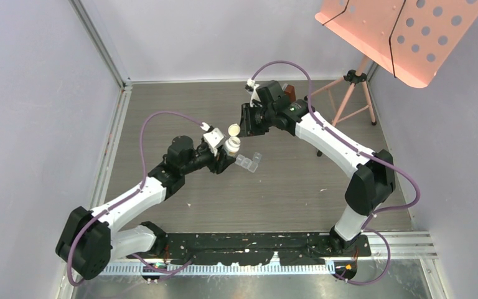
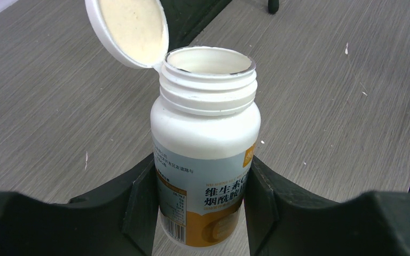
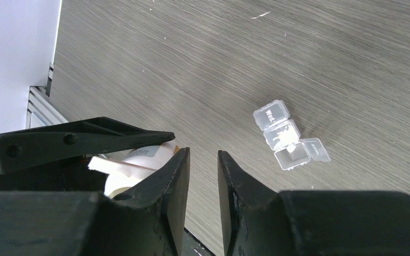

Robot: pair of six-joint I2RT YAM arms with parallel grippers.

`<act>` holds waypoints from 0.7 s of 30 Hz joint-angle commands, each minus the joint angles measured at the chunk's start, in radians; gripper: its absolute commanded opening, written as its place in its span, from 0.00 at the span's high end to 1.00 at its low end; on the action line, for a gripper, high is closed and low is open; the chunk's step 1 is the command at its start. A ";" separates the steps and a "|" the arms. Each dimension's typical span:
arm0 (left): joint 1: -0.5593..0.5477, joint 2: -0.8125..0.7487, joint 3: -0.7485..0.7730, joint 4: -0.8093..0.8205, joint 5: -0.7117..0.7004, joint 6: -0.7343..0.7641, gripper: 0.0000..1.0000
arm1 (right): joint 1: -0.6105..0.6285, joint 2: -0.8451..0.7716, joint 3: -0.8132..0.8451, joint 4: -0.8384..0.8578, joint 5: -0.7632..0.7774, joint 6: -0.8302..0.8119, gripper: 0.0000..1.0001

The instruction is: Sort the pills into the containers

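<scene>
My left gripper (image 1: 225,157) (image 2: 200,172) is shut on the white pill bottle (image 1: 232,147) (image 2: 205,133) with the orange label, both pads pressed on its sides. Its hinged cap (image 1: 234,129) (image 2: 131,29) stands flipped open and the neck shows no contents. My right gripper (image 1: 249,121) (image 3: 203,153) hovers just behind the bottle (image 3: 139,159), its jaws a narrow gap apart with nothing between them. The clear strip of containers (image 1: 249,162) (image 3: 285,136) lies on the table right of the bottle, one end lid open. No pills can be made out.
A pink perforated music stand (image 1: 398,31) on a tripod (image 1: 348,93) stands at the back right. White walls close in the wood-grain table (image 1: 274,193) on the left and at the back. The black base rail (image 1: 255,243) runs along the near edge.
</scene>
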 commanded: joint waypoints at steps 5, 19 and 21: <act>-0.034 0.065 0.035 -0.048 -0.057 0.030 1.00 | -0.111 -0.090 -0.153 0.034 0.047 0.010 0.65; -0.148 0.229 0.061 -0.072 -0.333 0.027 1.00 | -0.168 0.024 -0.325 0.078 0.216 -0.012 0.63; -0.153 0.245 0.066 -0.073 -0.359 0.027 1.00 | -0.167 0.052 -0.329 0.112 0.202 -0.023 0.63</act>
